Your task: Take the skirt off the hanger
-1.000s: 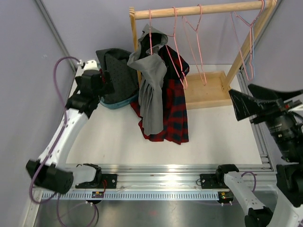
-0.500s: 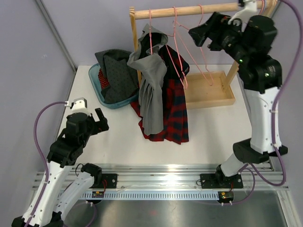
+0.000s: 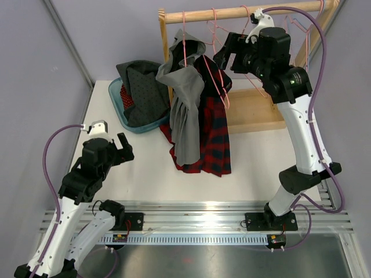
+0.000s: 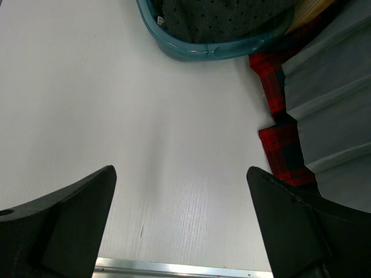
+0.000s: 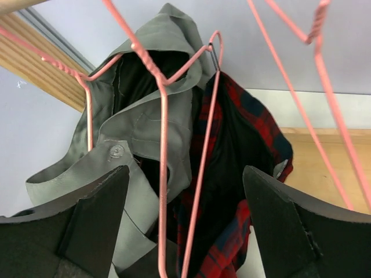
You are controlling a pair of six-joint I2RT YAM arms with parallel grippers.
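Left tool (image 4: pixel 179 169): wide open over the desk (image 3: pixel 261 162), lower than before.
Skirt (image 3: pixel 215 136): hangs at 12 o'clock on its pink hanger (image 5: pixel 205 145).
Right tool (image 5: pixel 185 169): open, has moved left to that hanger, ready to grab.
Count: one skirt, two tools, four pink hangers (the arm may hide more).

Robotics lab cell, plain lilac walls (image 3: pixel 23 87), white table (image 3: pixel 145 168), aluminium rail (image 3: pixel 203 215), wooden clothes rack (image 3: pixel 200 15)

No readable text, labels or numbers anywhere — nothing legible.
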